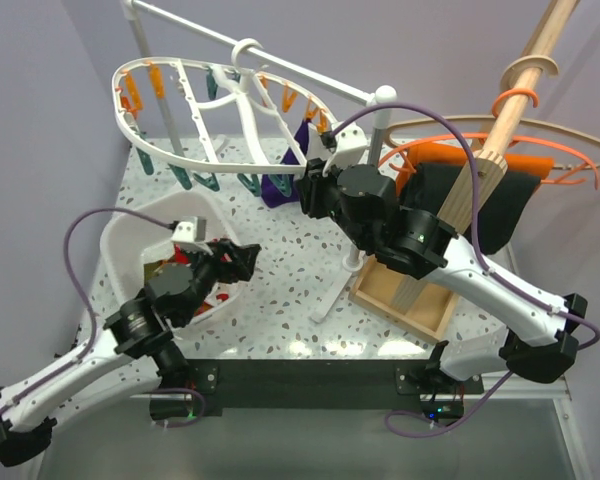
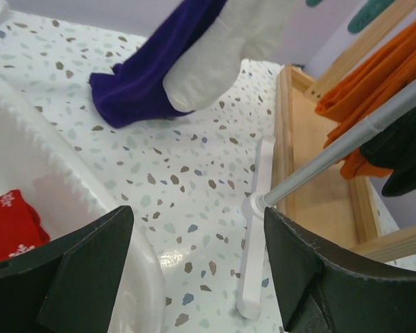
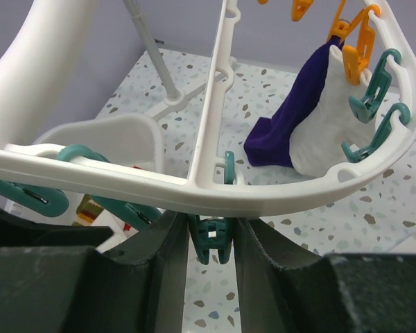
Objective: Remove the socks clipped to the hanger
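Note:
The white oval hanger [image 1: 121,103] hangs from the rack rod, carrying orange and teal clips. A dark purple sock [image 1: 277,186] and a white sock [image 3: 326,135] hang clipped at its right end, side by side. My right gripper [image 3: 209,223] is up under the hanger frame [image 3: 263,198], shut on a teal clip [image 3: 212,239] with no sock in it. My left gripper [image 2: 197,211] is open and empty, hovering at the right rim of the white bin [image 1: 126,238]. A red snowflake sock [image 2: 10,225] lies in the bin.
The rack's white foot [image 2: 255,236] and slanting grey pole [image 2: 347,142] stand right of the left gripper. A wooden tray [image 1: 405,295] holds a wooden post draped with black and orange cloths [image 1: 500,200]. A striped sock [image 3: 90,208] shows in the bin.

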`<move>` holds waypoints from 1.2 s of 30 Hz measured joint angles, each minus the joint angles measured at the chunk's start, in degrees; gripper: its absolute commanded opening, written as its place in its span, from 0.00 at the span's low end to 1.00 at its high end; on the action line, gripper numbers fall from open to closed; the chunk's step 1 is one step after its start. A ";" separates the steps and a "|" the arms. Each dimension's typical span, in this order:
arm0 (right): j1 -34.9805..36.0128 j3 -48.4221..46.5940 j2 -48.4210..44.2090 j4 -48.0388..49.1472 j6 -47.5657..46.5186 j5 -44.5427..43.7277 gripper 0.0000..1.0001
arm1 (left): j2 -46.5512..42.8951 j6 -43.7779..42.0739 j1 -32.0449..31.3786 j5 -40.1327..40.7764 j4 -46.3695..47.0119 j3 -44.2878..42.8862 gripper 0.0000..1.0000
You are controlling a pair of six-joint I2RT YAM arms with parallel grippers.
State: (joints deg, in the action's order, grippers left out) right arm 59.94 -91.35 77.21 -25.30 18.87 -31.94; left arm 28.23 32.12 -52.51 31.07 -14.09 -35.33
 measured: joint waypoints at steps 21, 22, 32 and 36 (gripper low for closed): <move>0.00 -0.04 -0.90 -0.61 0.48 0.17 0.12 | 66.10 -13.88 2.58 2.62 65.24 -1.25 0.91; 0.00 -0.04 -0.90 -0.72 0.55 0.17 0.12 | 68.61 -14.80 2.64 3.02 67.89 -2.12 0.91; -0.02 -0.04 -2.23 -1.14 0.61 0.17 0.12 | 87.49 -19.85 6.54 2.29 80.48 -20.35 0.90; -0.02 -0.04 -2.73 -1.27 0.70 0.20 0.13 | 92.43 -21.57 8.13 1.31 80.91 -25.62 0.82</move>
State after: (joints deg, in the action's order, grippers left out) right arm 59.92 -91.39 74.48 -26.57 19.57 -31.75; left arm 120.66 10.55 -44.38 32.38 66.83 -60.95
